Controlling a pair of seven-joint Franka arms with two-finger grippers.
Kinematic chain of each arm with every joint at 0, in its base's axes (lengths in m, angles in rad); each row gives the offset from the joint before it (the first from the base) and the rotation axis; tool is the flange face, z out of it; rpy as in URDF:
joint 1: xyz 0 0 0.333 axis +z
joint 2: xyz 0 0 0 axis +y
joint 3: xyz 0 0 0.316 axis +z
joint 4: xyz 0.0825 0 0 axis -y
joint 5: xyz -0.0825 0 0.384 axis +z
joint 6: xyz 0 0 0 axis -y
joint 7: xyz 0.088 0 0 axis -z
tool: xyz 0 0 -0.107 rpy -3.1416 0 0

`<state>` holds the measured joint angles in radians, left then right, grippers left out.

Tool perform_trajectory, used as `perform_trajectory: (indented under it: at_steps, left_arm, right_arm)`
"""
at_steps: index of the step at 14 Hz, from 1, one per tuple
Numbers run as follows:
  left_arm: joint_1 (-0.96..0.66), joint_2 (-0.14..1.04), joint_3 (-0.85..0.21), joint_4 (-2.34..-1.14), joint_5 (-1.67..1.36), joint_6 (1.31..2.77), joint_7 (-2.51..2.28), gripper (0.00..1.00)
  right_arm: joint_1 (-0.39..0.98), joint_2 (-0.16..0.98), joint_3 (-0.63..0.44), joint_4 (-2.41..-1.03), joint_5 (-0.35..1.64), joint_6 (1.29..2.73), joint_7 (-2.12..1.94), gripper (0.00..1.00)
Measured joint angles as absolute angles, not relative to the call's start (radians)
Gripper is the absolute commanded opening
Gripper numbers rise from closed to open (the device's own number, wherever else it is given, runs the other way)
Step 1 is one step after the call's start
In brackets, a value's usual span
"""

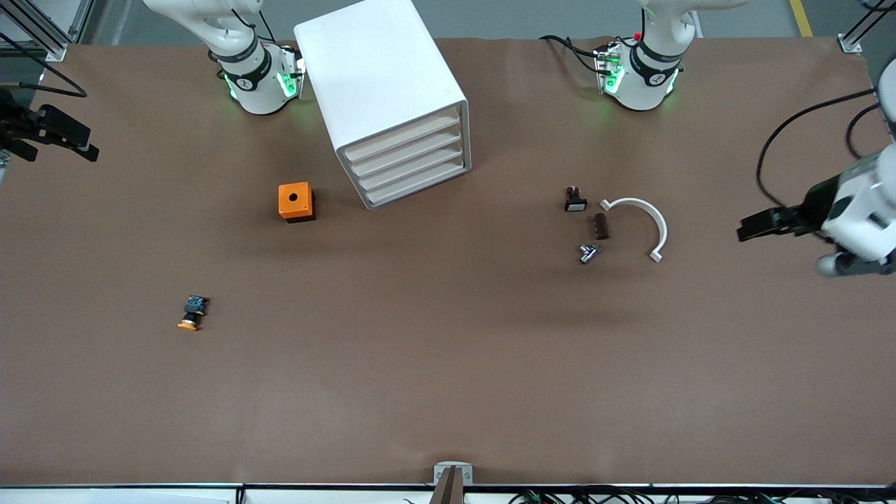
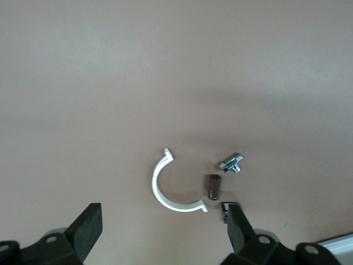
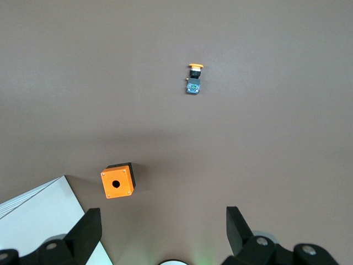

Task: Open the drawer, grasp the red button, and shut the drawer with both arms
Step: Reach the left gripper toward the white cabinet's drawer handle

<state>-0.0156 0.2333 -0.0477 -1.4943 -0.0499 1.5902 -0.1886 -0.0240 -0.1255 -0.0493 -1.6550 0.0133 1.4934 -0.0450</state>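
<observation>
My left gripper [image 1: 743, 231] hangs with its fingers [image 2: 88, 227] spread wide and nothing between them, over the table's edge at the left arm's end. My right gripper [image 1: 89, 150] is the same, wide open and empty, fingers [image 3: 87, 231] apart, over the table's edge at the right arm's end.

Out from the left gripper lies a white half-ring clip [image 1: 647, 220]. Just beside it sit a small brown cylinder [image 1: 600, 226], a little metal fitting [image 1: 588, 253] and a black white-faced button [image 1: 575, 200], close together but apart.

Out from the right gripper, an orange box [image 1: 296, 201] with a hole in its top stands near the cabinet [image 1: 381, 91]. All four drawers [image 1: 413, 162] are shut, fronts flush. An orange-capped button [image 1: 192, 313] lies on its side on the table [image 1: 448, 364], nearer the front camera than the box. I see no red-capped button anywhere in the open.
</observation>
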Motion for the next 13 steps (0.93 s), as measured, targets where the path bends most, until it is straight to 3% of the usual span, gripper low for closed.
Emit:
perform_trajectory:
  at_steps: [9, 13]
  left_arm:
    - [-0.270, 0.449, -0.061, -1.489, -0.091, 1.597, -0.916, 1.00]
    - [-0.383, 0.557, -0.063, -1.429, -0.176, 1.611, -1.177, 1.00]
  right_arm:
    - [-0.024, -0.125, -0.049, -1.653, 0.028, 1.505, -0.045, 1.00]
    - [-0.024, -0.125, -0.049, -1.653, 0.025, 1.521, -0.045, 1.00]
